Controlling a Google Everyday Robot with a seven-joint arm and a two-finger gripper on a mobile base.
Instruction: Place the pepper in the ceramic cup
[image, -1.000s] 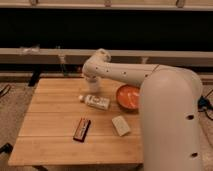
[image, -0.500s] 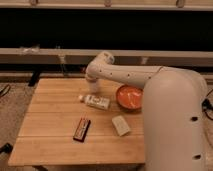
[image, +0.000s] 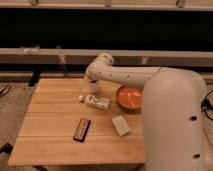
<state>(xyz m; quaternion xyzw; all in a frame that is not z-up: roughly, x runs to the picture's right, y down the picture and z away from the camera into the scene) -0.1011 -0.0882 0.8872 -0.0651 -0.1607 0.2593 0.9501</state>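
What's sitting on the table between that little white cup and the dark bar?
In the camera view, a white bottle lies on its side between the ceramic cup and the dark bar. The gripper sits right above the cup.

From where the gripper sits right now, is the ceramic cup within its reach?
Probably yes. The gripper hangs directly above the ceramic cup at the table's far edge, with nothing between them. The white bottle lies nearer the camera, out of the way.
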